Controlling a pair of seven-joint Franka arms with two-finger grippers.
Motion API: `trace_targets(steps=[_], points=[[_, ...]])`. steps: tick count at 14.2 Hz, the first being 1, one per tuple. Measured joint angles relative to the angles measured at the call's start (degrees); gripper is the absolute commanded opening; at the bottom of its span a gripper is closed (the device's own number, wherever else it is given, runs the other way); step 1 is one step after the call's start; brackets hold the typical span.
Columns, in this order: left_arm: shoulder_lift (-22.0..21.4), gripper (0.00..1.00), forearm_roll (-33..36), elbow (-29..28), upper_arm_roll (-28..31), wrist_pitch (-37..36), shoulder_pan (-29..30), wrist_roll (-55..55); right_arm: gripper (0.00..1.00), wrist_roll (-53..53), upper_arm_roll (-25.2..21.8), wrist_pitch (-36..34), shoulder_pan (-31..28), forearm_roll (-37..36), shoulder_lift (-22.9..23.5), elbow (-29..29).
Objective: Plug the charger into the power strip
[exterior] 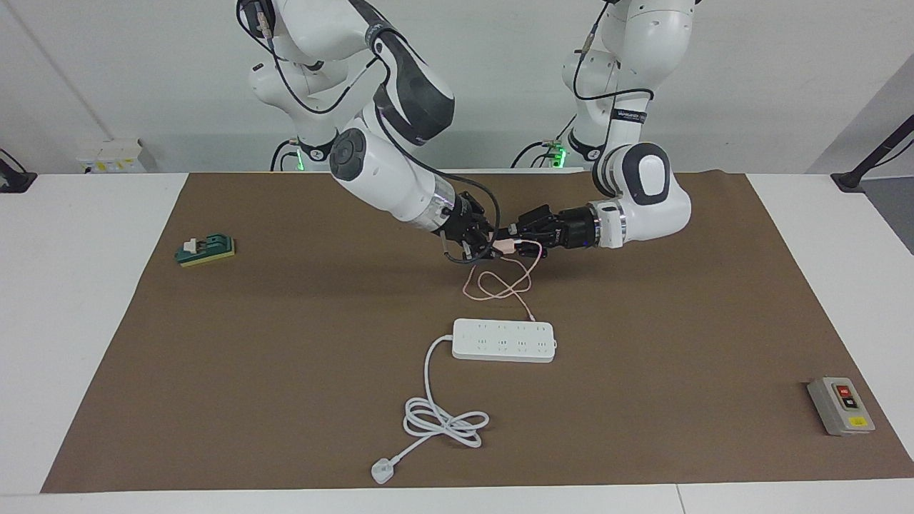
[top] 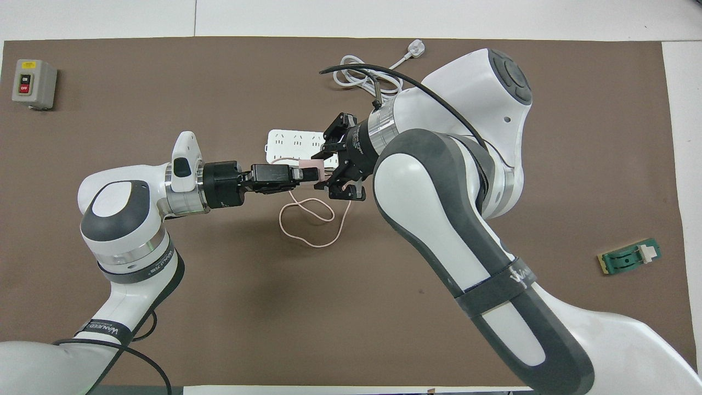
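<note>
**Both grippers clamped on the charger above the mat**

Taking the facing view from one edge to the other: a green block (exterior: 206,251) lies alone on the brown mat (exterior: 300,400) toward the right arm's end. At mid-table the right gripper (exterior: 488,245) and the left gripper (exterior: 515,244) meet in the air, both closed on the pale pink charger (exterior: 505,245). Only a sliver of its body shows between the black fingers; its prongs are hidden in both views. Its thin pink cable (exterior: 500,285) hangs down in loops to the mat, the end lying just beside the power strip (exterior: 504,340).

The strip lies flat, farther from the robots than the grippers. In the overhead view the right arm covers much of it. Its thick white cord (exterior: 443,417) coils farther out, ending in a white plug (exterior: 383,471) near the mat's edge. A grey switch box (exterior: 840,405) sits toward the left arm's end.

Bare mat surrounds the strip on every side.
</note>
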Motion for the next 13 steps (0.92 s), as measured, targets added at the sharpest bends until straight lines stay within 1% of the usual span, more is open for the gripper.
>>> trace_targets(steps=[1,2,3,4,8,13], points=[[0.00,0.00,0.00,0.00,0.00,0.00,0.00,0.00,0.26,0.00,0.00,0.00,0.00,0.00,0.00,0.00],[0.00,0.00,0.00,0.00,0.00,0.00,0.00,-0.04,0.28,0.00,0.00,0.01,0.00,0.00,0.00,-0.01],[0.01,0.00,0.00,-0.01,0.01,0.00,0.00,-0.07,0.50,0.00,0.00,0.01,0.01,0.00,0.00,-0.03],[0.02,0.00,0.00,-0.01,0.00,0.00,0.00,-0.06,1.00,0.00,0.00,0.02,0.01,0.00,0.00,-0.04],[-0.01,0.00,-0.01,0.48,0.02,0.00,-0.04,0.08,1.00,0.01,0.01,-0.08,0.08,-0.72,0.23,-0.31],[-0.05,0.00,-0.04,1.37,1.17,0.00,-0.06,0.07,1.00,0.02,-0.12,-1.27,-0.32,-5.13,0.03,-0.34]])
